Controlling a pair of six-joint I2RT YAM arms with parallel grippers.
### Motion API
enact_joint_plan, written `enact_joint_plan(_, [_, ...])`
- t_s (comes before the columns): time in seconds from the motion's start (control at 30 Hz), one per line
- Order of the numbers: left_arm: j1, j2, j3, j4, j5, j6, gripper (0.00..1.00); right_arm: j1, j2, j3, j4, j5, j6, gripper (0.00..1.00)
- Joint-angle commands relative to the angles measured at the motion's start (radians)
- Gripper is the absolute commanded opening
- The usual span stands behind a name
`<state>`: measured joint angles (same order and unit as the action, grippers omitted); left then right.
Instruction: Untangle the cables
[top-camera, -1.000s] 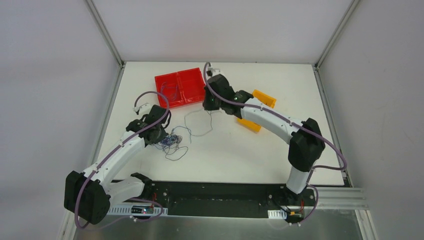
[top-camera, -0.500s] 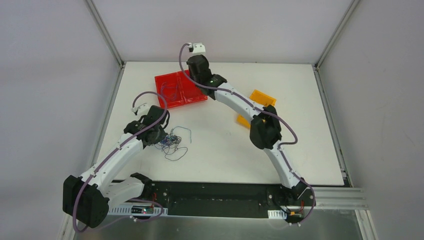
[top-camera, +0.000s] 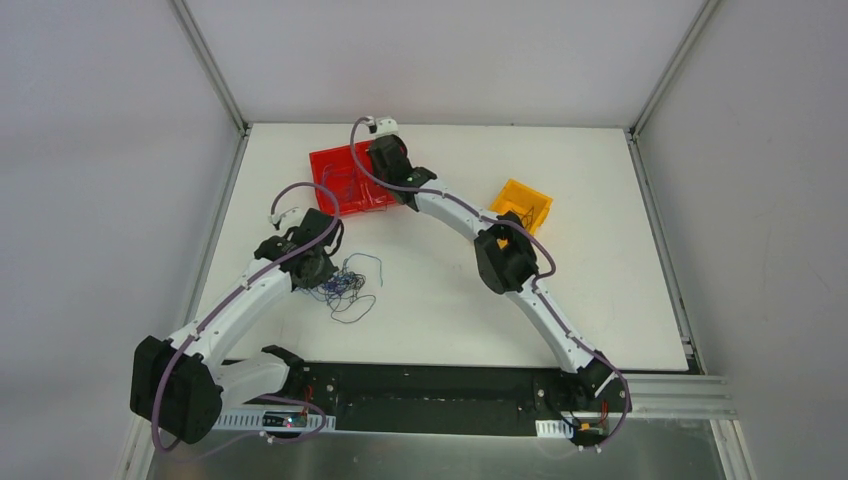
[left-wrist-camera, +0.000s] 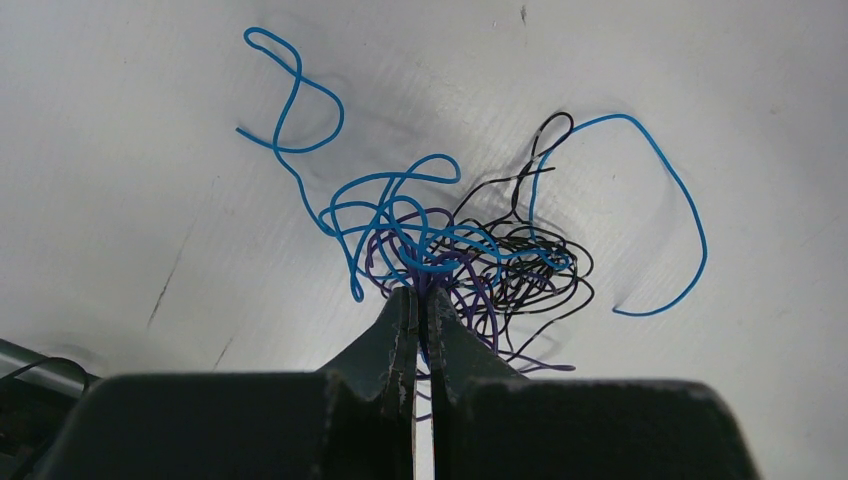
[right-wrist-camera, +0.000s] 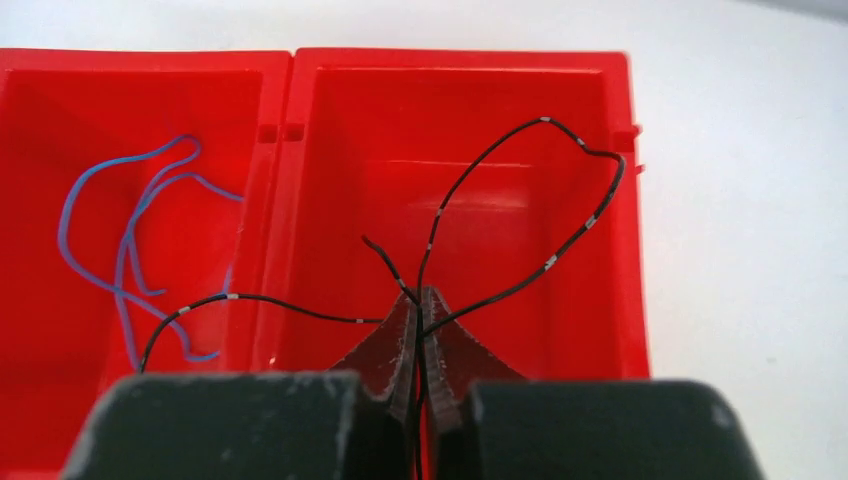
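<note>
Cable tangle (left-wrist-camera: 450, 250) lay on table (top-camera: 600, 300), left gripper (left-wrist-camera: 418, 297) pinched tight on its strands as before, black cable (right-wrist-camera: 530, 190) gone from mid-table, clamped in right gripper (right-wrist-camera: 420, 300), swung over red bin (right-wrist-camera: 625, 180), blue cable (right-wrist-camera: 120, 240) in neighbouring compartment.

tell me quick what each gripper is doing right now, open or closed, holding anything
left gripper: closed, pinching the cable tangle on the table
right gripper: closed on a black cable, over the red bin
</note>
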<state>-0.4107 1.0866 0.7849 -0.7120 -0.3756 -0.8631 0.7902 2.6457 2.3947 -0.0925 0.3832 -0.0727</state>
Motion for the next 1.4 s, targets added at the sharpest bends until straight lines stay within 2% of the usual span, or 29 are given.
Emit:
enact_joint_plan(0.0, [0.009, 0.016, 0.040, -0.020, 0.003, 0.012, 0.00, -0.053, -0.004, 0.085, -0.131, -0.154, 0.226, 0.00])
enact_joint_plan(0.1, [0.009, 0.014, 0.037, -0.020, -0.001, 0.012, 0.00, -0.074, -0.048, 0.019, -0.219, -0.179, 0.332, 0.00])
enact_joint_plan(0.37, [0.009, -0.005, 0.038, -0.020, 0.000, 0.031, 0.00, -0.122, -0.104, -0.012, -0.509, -0.252, 0.389, 0.00])
enact_joint_plan(0.77, [0.009, -0.094, 0.005, -0.020, 0.018, 0.032, 0.00, -0.129, -0.546, -0.598, -0.482, -0.352, 0.272, 0.00])
enact_joint_plan(0.93, [0.009, -0.102, -0.005, -0.018, 0.017, 0.045, 0.00, -0.129, -0.706, -0.756, -0.487, -0.364, 0.236, 0.00])
enact_joint_plan(1.17, [0.009, -0.075, 0.012, -0.015, 0.035, 0.082, 0.00, -0.140, -0.793, -0.818, -0.474, -0.332, 0.214, 0.00])
enact_joint_plan(1.37, [0.009, -0.058, 0.027, -0.007, 0.041, 0.092, 0.00, -0.157, -0.770, -0.687, -0.487, -0.270, 0.197, 0.00])
